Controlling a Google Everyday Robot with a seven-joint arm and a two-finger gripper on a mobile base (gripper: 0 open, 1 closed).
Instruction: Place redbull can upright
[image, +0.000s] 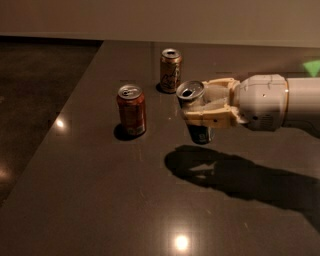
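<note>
Indoor room, exact kind uncertain; reads as an office break area or test lab. Evidence: dark, glossy stone-like countertop (125, 200) mirroring ceiling lights (181, 242); plain beige wall (150, 17) behind; dark floor (35, 80) to the left. Three drink cans out, one of them the redbull can (201, 134), clasped by the gripper (197, 106) just over the countertop.
</note>
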